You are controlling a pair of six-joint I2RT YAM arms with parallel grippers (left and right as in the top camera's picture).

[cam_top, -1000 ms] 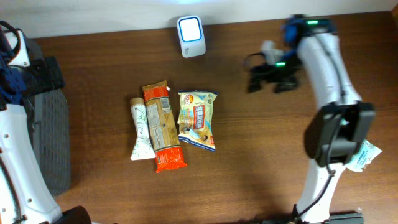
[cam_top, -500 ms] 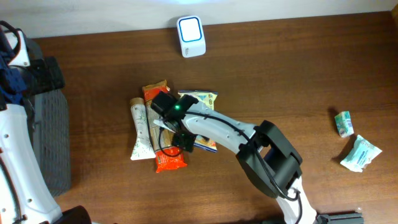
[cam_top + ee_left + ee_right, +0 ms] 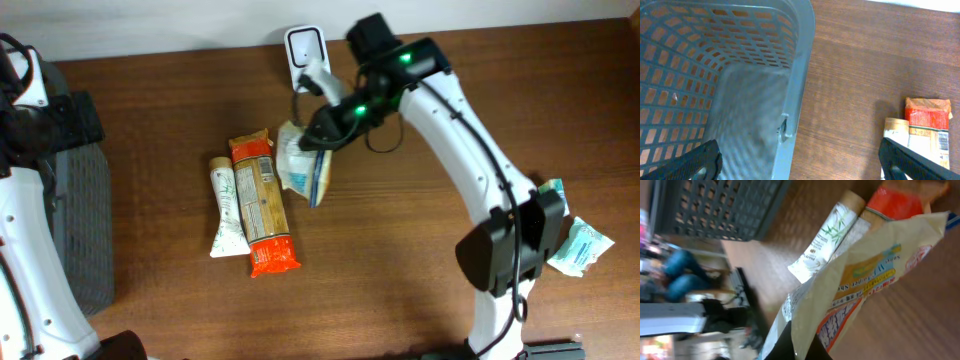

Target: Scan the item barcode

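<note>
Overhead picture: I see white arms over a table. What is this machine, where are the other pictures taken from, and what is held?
It is a robot with two arms at a wooden table. The overhead picture looks down from above; the other two come from cameras on the wrists. The right gripper is shut on a snack bag near the white scanner. A tube and an orange packet lie on the table. The left gripper is open over the edge of a grey basket.
</note>
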